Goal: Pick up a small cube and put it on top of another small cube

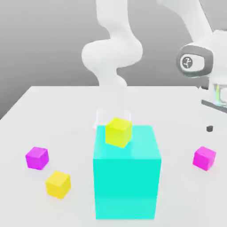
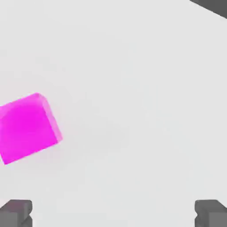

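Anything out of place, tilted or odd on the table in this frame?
Mostly tidy. One oddity: a yellow cube sits atop the big cyan block, turned askew to its edges. The two magenta cubes and the other yellow cube rest flat on the table.

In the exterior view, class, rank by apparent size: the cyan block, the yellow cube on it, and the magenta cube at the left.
1. cyan block, by far the largest.
2. yellow cube on it and left magenta cube: too alike to rank, and at different distances from the camera.

magenta cube point(image 2: 27, 128) perhaps edge-cropped
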